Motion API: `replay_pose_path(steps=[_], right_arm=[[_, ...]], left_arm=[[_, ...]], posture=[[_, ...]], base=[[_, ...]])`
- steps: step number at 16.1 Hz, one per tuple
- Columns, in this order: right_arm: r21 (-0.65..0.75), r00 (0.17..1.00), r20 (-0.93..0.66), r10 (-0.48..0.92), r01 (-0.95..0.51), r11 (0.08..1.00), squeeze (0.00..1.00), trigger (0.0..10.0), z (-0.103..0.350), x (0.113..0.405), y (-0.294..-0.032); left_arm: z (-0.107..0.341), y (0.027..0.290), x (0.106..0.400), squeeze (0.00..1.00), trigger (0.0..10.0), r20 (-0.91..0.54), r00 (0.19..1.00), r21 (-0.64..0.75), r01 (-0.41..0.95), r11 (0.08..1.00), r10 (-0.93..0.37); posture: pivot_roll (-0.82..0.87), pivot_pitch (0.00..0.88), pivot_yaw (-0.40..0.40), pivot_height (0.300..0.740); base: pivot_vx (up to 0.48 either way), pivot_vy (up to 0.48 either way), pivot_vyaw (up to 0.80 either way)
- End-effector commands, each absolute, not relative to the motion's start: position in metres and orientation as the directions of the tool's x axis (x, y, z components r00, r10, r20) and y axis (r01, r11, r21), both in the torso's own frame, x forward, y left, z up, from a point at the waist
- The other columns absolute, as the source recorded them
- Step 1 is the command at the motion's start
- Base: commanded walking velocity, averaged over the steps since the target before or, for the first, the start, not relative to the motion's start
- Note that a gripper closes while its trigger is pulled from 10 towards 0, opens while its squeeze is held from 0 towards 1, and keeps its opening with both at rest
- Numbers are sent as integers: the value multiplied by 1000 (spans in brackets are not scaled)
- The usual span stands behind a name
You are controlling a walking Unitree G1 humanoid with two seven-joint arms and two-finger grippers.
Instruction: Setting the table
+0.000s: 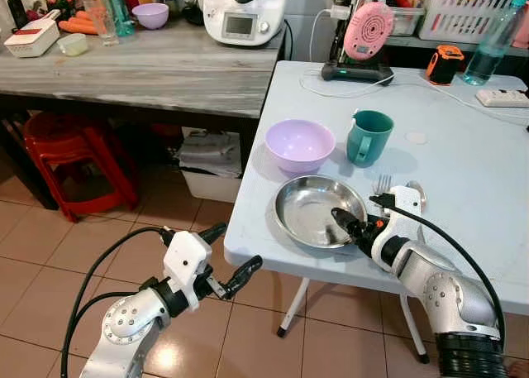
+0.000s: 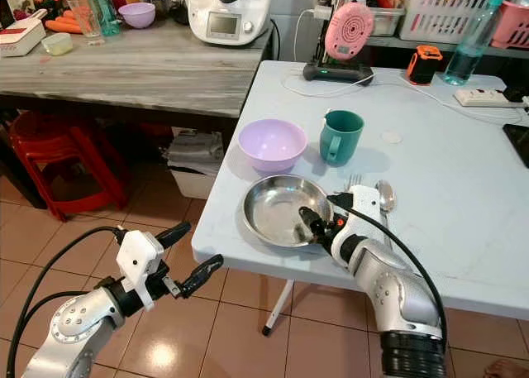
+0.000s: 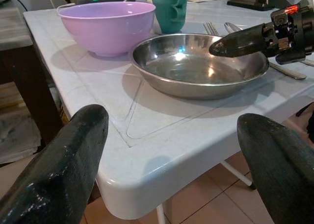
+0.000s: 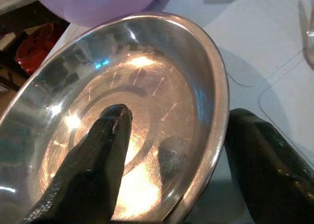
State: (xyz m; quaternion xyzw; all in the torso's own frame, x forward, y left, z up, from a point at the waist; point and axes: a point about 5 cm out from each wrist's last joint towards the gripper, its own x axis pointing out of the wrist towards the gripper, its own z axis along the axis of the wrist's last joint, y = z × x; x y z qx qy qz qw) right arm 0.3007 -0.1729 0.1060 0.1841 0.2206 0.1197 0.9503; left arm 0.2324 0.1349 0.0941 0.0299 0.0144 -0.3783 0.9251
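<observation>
A steel plate [image 1: 318,208] lies near the front left corner of the pale blue table [image 1: 463,163]. Behind it stand a purple bowl [image 1: 299,144] and a green mug [image 1: 368,136]. A fork [image 1: 382,184] and a spoon [image 1: 416,189] lie to the plate's right. My right gripper [image 1: 347,227] is open and straddles the plate's near right rim [image 4: 216,111], one finger inside the dish and one outside. My left gripper [image 1: 235,247] is open and holds nothing, hanging over the floor just in front of the table's corner, about level with the tabletop.
A wooden counter [image 1: 149,64] with a white appliance [image 1: 244,10] runs along the left. Red stools [image 1: 70,146] and a bin of papers [image 1: 211,159] sit under it. At the table's back are a pink fan [image 1: 368,31], cables, a power strip [image 1: 502,98] and a bottle [image 1: 492,47].
</observation>
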Motion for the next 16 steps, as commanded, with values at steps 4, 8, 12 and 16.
replay_pose_path(steps=[4,8,12,16], right_arm=[[446,838,-434,330,-118,887,0,0,92,297,-168],[456,836,-443,324,-101,884,0,0,91,295,-171],[500,834,-444,329,-74,863,0,0,90,294,-169],[518,838,-445,316,-47,854,0,0,89,295,-167]], left_arm=[[98,135,231,0,10000,-41,709,57,705,707,-704],[98,134,231,0,10000,-36,709,52,705,708,-704],[98,134,231,0,10000,-37,706,59,708,703,-708],[98,134,232,0,10000,-36,705,53,709,703,-708]], posture=[[-42,71,14,740],[-42,71,14,740],[-42,71,14,740],[-44,70,17,740]], base=[[0,0,0],[0,0,0],[0,0,0],[0,0,0]])
